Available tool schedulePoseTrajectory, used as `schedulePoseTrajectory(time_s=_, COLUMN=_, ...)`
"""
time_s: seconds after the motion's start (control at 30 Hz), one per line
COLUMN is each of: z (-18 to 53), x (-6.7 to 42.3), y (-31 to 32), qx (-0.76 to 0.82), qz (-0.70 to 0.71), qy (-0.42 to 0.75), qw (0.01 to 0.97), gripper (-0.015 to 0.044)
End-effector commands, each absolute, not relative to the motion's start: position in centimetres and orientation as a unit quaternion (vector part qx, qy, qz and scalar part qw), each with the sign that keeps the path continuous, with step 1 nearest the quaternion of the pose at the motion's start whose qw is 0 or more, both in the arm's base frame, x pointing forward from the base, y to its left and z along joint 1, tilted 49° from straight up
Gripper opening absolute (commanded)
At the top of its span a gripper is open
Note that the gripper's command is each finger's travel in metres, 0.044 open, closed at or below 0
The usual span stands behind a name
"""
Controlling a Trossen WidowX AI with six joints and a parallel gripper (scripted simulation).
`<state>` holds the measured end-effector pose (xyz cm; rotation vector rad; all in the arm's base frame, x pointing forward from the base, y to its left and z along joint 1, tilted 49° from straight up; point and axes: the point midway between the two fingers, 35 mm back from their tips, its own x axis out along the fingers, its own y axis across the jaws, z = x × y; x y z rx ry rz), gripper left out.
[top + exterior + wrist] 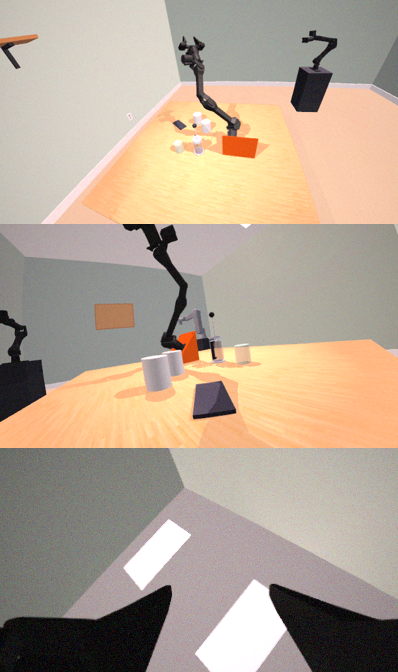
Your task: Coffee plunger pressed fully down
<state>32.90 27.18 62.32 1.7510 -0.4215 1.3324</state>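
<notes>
The coffee press is a clear glass cylinder standing upright on the wooden table top. Its plunger rod is raised, with a black knob at the top. My gripper is open and empty. It points up at the ceiling, high above the table and far from the press. In the wrist view only the ceiling and walls show between the fingers. The gripper is out of the frame in the exterior view.
Two white cylinders, a pale cup, a dark flat slab and an orange block stand around the press. A second arm on a black pedestal stands off the table.
</notes>
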Motion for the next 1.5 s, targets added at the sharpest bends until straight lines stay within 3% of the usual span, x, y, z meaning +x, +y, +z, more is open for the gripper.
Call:
schedulePoseTrajectory(time_s=0.0, z=62.5, x=32.7, y=27.1, qx=0.704, qz=0.536, qy=-0.170, qw=0.435, gripper=0.0426)
schedulePoseTrajectory(time_s=0.67, z=67.0, x=22.5, y=25.1, qx=0.718, qz=0.602, qy=-0.173, qw=0.304, gripper=0.0440)
schedulePoseTrajectory(time_s=1.07, z=69.4, x=14.4, y=21.4, qx=0.720, qz=0.651, qy=-0.164, qw=0.176, gripper=0.0440)
schedulePoseTrajectory(time_s=1.3, z=70.6, x=8.0, y=17.4, qx=0.709, qz=0.692, qy=-0.127, qw=0.039, gripper=0.0440)
schedulePoseTrajectory(time_s=1.47, z=70.8, x=5.9, y=15.0, qx=0.704, qz=0.700, qy=-0.118, qw=-0.015, gripper=0.0440)
